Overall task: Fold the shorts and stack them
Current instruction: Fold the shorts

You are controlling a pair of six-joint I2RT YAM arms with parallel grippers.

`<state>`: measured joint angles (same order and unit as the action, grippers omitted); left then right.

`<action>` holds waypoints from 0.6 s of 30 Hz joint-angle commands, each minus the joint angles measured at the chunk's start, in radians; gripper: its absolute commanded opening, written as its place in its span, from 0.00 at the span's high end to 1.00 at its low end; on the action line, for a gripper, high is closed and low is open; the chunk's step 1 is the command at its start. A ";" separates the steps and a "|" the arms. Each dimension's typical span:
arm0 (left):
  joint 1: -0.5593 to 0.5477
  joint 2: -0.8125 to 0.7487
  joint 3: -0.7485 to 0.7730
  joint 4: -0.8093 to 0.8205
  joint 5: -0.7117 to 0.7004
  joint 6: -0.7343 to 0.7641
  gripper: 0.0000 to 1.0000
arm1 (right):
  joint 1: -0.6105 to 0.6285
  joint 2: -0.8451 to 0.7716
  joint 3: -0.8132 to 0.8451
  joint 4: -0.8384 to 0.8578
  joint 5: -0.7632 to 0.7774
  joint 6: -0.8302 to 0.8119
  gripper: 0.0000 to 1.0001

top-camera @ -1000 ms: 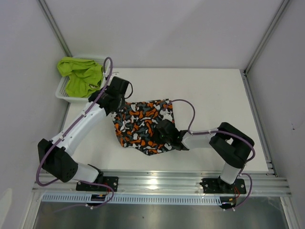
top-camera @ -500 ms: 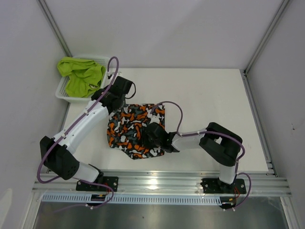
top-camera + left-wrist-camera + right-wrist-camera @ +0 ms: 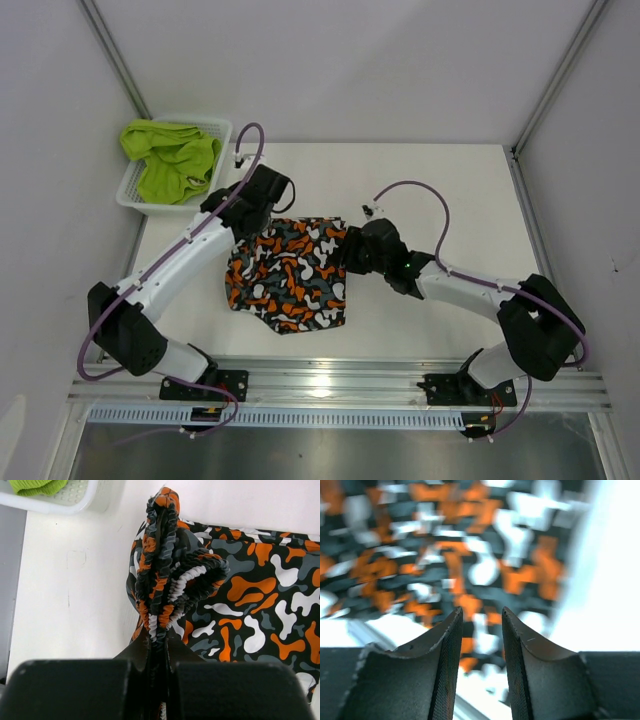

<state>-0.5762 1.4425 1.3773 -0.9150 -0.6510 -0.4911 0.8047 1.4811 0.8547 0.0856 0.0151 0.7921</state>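
I'm watching the left gripper (image 3: 157, 639) pinching the bunched elastic waistband of the camouflage shorts (image 3: 290, 280), jaws pressed tight on the cloth at its far-left corner. The rest of that pair is lying spread on the table (image 3: 450, 200), between the two arms. The right gripper (image 3: 481, 645) is sitting over the shorts' right edge, its fingers (image 3: 445, 650) slightly apart and gripping nothing. The lime green shorts (image 3: 170, 160) are lying crumpled in the white basket (image 3: 127, 193) at the table's far-left corner.

White mesh basket (image 3: 128, 190) sits far left on the table (image 3: 480, 190).
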 commanded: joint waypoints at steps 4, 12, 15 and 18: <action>-0.051 0.010 0.031 -0.007 -0.084 -0.033 1.00 | -0.097 -0.022 -0.068 -0.109 -0.081 -0.076 0.60; -0.128 0.076 0.074 -0.039 -0.153 -0.067 1.00 | -0.159 0.056 -0.068 -0.096 -0.129 -0.093 0.60; -0.146 0.102 0.089 -0.056 -0.174 -0.079 1.00 | -0.171 0.096 -0.069 -0.041 -0.158 -0.090 0.60; -0.163 0.116 0.092 -0.056 -0.180 -0.087 1.00 | -0.177 0.131 -0.072 -0.003 -0.187 -0.085 0.61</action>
<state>-0.7185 1.5547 1.4178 -0.9577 -0.7773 -0.5507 0.6357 1.5837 0.7822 0.0105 -0.1242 0.7212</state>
